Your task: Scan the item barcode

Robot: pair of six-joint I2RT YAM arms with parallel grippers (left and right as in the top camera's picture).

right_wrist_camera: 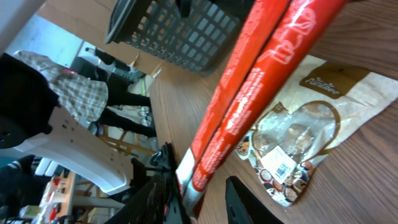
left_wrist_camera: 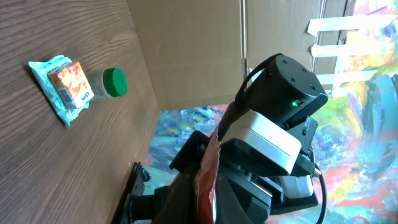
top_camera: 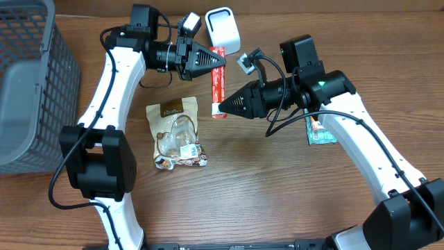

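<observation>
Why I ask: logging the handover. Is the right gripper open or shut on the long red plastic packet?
Open: the right gripper leaves wooden table showing between one finger and the long red plastic packet.

1. Snack bag [right_wrist_camera: 292, 134], clear front: the brown label [right_wrist_camera: 328, 81] at its top carries 1 cream brand word. It is blurred and seems to start with "P" and end in "ee", but the letters cannot be made sure.
2. Same bag, lower part: white sticker [right_wrist_camera: 280, 169] with black barcode lines. Its digits are too small to read.
3. Red package [right_wrist_camera: 261, 93]: white looping script along 1 face, not legible.
4. Teal packet [left_wrist_camera: 65, 87]: small pale print panel on its side, too small to read.
</observation>
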